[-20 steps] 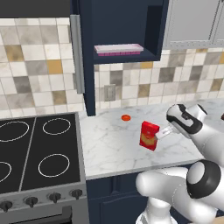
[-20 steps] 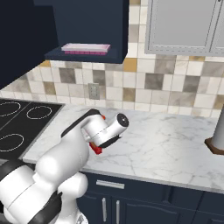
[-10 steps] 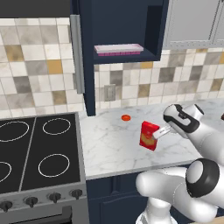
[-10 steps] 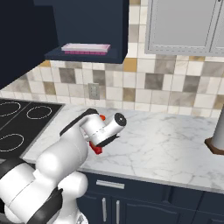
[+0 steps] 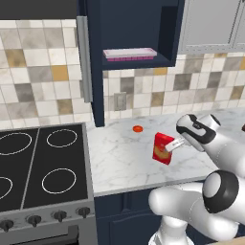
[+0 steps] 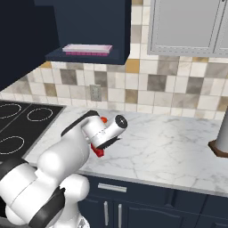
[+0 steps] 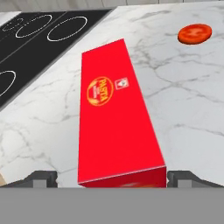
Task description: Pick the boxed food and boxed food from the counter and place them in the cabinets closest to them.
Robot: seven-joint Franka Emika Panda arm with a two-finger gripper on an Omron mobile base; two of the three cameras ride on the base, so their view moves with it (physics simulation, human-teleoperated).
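Observation:
One boxed food, a red box with a yellow-orange picture, stands on the white marble counter. My gripper reaches it from the right. In the hand view the red box runs away from me between my two fingertips, which stand one on each side of its near end, and the gripper is open. From the right base view my arm covers most of the red box. Above the counter a navy cabinet stands open.
A pink tray lies on the open cabinet's shelf. A small orange-red disc sits on the counter behind the box. A black stove borders the counter on the left. A grey cylinder on a brown base stands far right.
The hand has crept slightly closer to the red box. The box has not moved and the jaws stay wide.

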